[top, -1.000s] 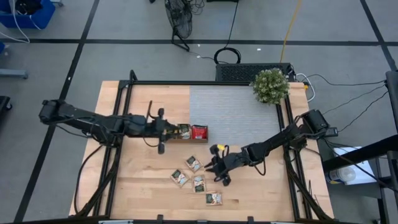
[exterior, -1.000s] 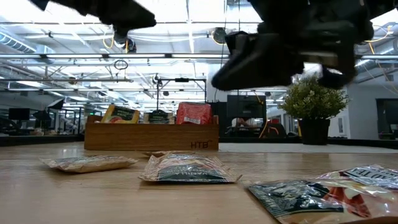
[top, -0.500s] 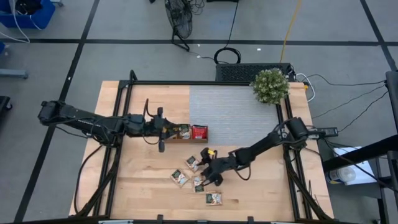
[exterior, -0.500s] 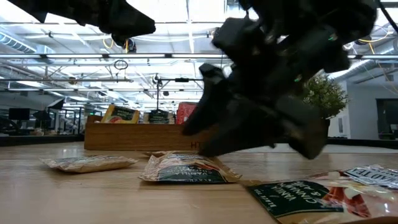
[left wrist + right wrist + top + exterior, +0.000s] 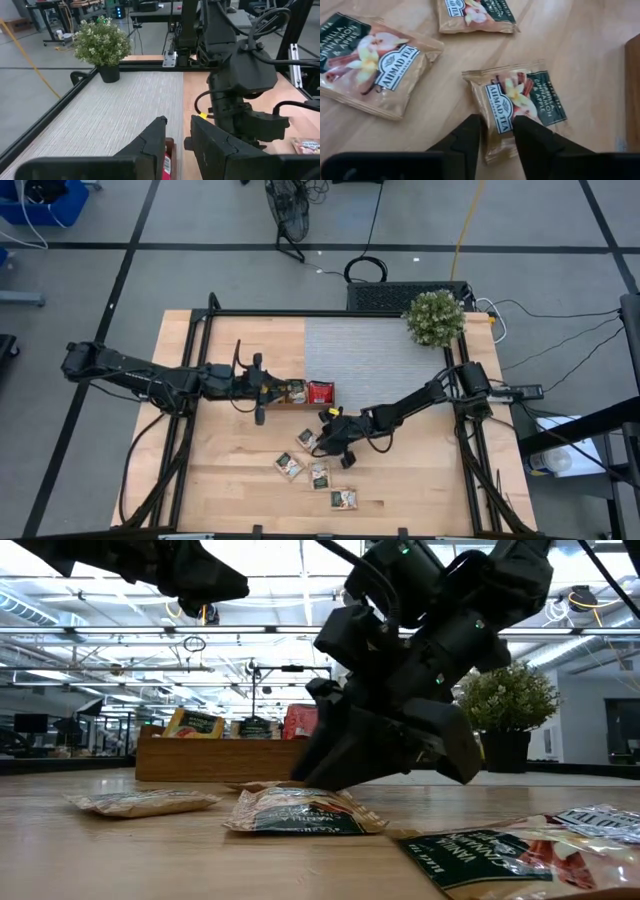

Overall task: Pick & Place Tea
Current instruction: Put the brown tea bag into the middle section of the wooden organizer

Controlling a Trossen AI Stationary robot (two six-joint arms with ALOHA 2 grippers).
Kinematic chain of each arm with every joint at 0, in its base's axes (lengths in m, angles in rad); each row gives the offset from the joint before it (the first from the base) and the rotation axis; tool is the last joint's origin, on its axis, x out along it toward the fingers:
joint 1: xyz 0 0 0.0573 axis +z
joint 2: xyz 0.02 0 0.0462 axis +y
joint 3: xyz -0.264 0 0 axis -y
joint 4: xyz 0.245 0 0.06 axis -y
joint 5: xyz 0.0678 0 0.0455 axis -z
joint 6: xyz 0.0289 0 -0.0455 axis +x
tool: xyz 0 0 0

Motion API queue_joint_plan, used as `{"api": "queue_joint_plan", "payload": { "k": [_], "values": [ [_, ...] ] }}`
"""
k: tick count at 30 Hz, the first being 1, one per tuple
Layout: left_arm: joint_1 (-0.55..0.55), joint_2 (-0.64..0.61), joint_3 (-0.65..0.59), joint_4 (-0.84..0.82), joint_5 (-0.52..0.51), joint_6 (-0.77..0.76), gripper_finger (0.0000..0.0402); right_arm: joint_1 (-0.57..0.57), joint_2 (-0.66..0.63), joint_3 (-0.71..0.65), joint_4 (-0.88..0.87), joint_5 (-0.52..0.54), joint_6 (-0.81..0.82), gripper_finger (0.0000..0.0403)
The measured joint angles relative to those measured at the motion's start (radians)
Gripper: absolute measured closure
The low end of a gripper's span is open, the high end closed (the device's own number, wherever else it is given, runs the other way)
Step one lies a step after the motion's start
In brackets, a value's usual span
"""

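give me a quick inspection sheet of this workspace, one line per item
surface: wooden table with a grey mat across the far part
job's things: four tea sachets loose on the wood; wooden tray holds more, a red one at one end
clutter: potted plant at the far right corner
grippers: left gripper hangs by the tray; right gripper is down at a sachet, fingers astride its edge, not yet closed on it
cables: black cable coiled on the floor beyond the table; yellow cable nearby
surroundings: open workshop, nothing seen of people
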Motion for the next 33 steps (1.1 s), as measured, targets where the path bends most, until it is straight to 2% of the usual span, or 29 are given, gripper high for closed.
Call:
{"api": "queue_joint_plan", "payload": {
  "k": [4, 7, 12, 15, 19, 22, 25, 28, 33],
  "values": [
    [0.0, 0.0, 0.0, 0.0, 0.0, -0.001, 0.0305, -0.01, 0.001, 0.0, -0.008, -0.002, -0.023, 0.0338],
    [0.0, 0.0, 0.0, 0.0, 0.0, -0.002, 0.0305, -0.017, 0.018, 0.0, 0.006, 0.004, -0.037, 0.0386],
    [0.0, 0.0, 0.0, -0.001, 0.0, -0.01, 0.0304, -0.005, 0.056, 0.001, 0.046, 0.044, -0.041, 0.0401],
    [0.0, 0.0, 0.0, -0.001, 0.0, -0.029, 0.0305, 0.038, 0.057, 0.0, 0.052, 0.198, -0.093, 0.0402],
    [0.0, 0.0, 0.0, -0.001, 0.0, -0.058, 0.0305, 0.118, 0.025, -0.002, 0.119, 0.486, -0.268, 0.0403],
    [0.0, 0.0, 0.0, 0.002, -0.001, -0.069, 0.0305, 0.165, 0.009, -0.009, 0.176, 0.702, -0.457, 0.0403],
    [-0.001, 0.0, 0.001, -0.001, 0.0, -0.13, 0.0304, 0.189, 0.003, -0.008, 0.286, 0.863, -0.678, 0.0403],
    [-0.002, 0.002, 0.001, -0.025, 0.018, -0.271, 0.0304, 0.183, -0.001, -0.003, 0.349, 0.95, -0.79, 0.0403],
    [-0.005, 0.036, 0.001, -0.008, 0.026, -0.501, 0.0285, 0.15, 0.001, -0.006, 0.352, 0.983, -0.792, 0.0403]
  ]
}}
